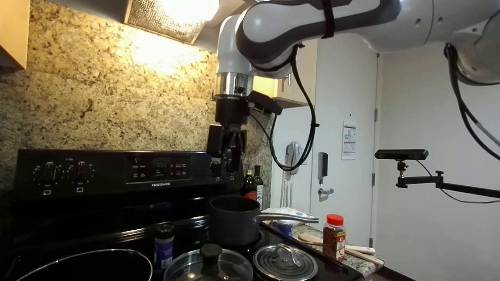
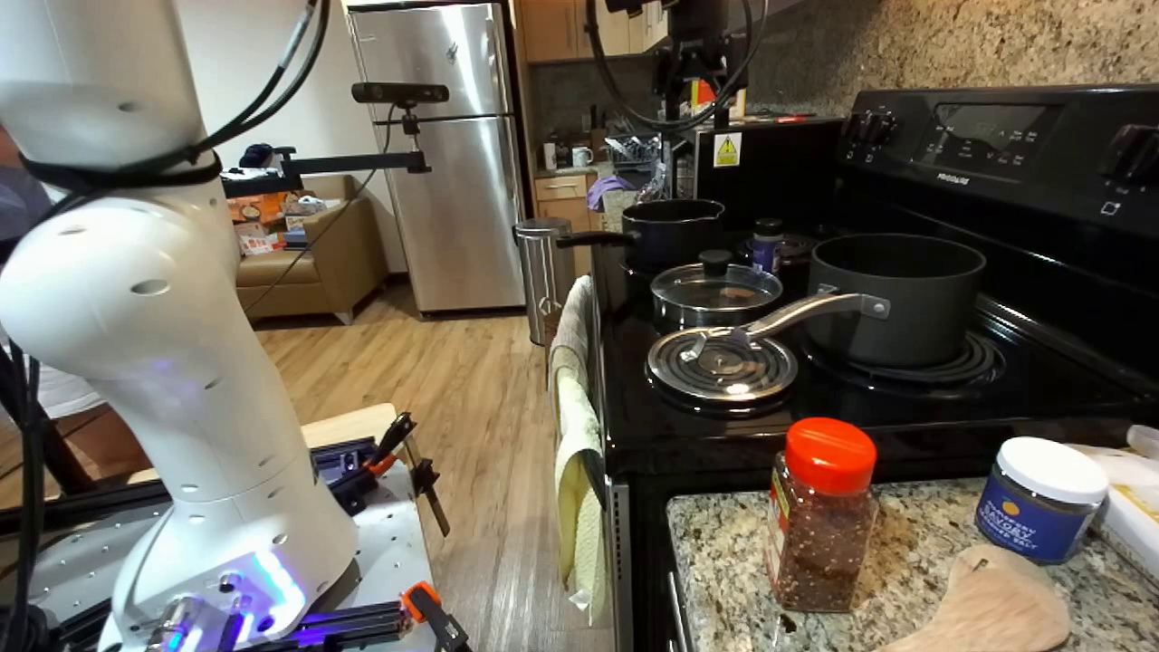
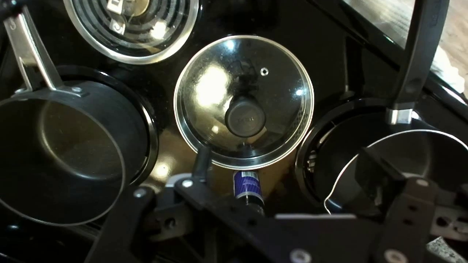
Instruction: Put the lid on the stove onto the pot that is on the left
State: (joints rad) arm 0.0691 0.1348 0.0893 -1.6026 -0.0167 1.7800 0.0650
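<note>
The glass lid (image 1: 230, 262) with a steel rim and dark knob rests at the stove's front middle; it also shows in an exterior view (image 2: 715, 288) and in the wrist view (image 3: 270, 98). The low dark pot (image 1: 97, 265) with a thin shiny rim is beside it, cut off by the frame edge. In an exterior view the pot (image 2: 675, 234) shows whole, with its black handle; it is at the right of the wrist view (image 3: 431, 153). My gripper (image 1: 225, 162) hangs high above the stove, open and empty; its fingers (image 3: 287, 160) are apart. It also shows at the top in an exterior view (image 2: 697, 109).
A taller dark grey pot (image 1: 234, 222) with a steel handle stands on a rear burner. A smaller glass lid (image 2: 724, 364) lies on a front burner. A purple-labelled jar (image 3: 247, 186) stands behind the lid. A red-capped spice jar (image 2: 822, 516) and wooden utensils are on the counter.
</note>
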